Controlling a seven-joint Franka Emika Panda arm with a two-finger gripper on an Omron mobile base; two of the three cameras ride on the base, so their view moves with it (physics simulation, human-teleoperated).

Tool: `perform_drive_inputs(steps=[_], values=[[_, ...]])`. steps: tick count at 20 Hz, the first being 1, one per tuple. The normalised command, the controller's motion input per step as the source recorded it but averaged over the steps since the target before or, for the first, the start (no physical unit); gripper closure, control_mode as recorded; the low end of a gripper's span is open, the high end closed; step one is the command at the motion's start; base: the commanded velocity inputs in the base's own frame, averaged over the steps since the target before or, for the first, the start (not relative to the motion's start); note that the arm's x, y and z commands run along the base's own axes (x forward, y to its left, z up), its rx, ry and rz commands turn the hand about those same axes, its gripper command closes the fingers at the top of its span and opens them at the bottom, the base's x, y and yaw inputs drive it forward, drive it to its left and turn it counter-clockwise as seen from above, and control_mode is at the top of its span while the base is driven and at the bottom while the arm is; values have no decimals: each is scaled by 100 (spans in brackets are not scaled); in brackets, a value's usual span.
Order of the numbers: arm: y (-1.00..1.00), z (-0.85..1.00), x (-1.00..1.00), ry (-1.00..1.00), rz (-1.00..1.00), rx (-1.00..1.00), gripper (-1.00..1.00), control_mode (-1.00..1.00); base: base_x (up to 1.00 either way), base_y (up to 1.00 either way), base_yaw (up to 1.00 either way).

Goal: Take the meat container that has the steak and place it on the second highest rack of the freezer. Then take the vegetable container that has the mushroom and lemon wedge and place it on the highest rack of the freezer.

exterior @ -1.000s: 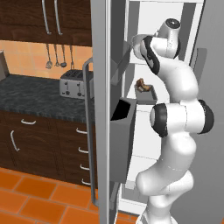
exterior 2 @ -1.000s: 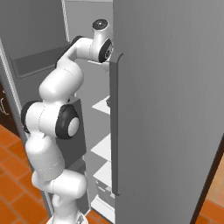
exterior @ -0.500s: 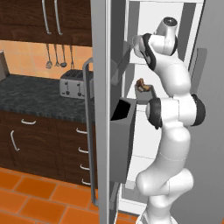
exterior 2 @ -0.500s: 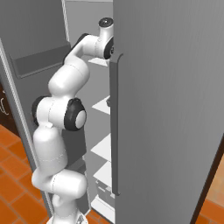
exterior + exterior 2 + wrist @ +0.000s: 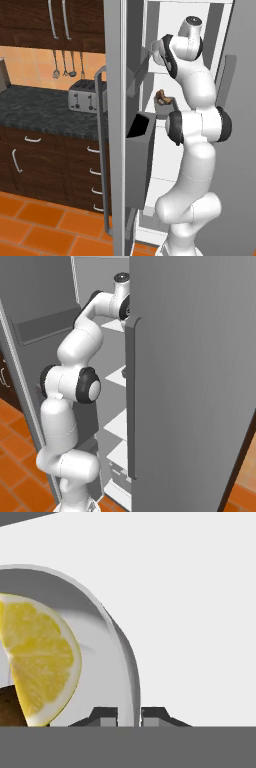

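Hand [image 5: 129, 714] pinched on the rim of the vegetable container [image 5: 117, 657], inside the freezer [image 5: 190, 381] over a white shelf. In it: one lemon wedge [image 5: 37, 657], one mushroom [image 5: 10, 707]. One steak [image 5: 161, 96] sits lower down.

lemon wedge [image 5: 42, 662]: bright yellow, cut face showing, inside white round container [image 5: 117, 657] | mushroom [image 5: 11, 707]: dark brown, touching the wedge's lower edge | steak [image 5: 161, 96]: brown chunk in tray on a white freezer [image 5: 120, 75] shelf | freezer door open
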Motion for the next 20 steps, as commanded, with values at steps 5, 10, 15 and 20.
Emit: perform_drive_inputs(steps=[5,10,15,20], values=[[0,0,0,0,0,0,-100,-100,0,0,0],[0,0,0,0,0,0,-100,-100,0,0,0],[0,3,-5,-6,0,0,-100,-100,0,0,0],[4,5,-66,-23,-2,0,-100,-100,0,0,0]])
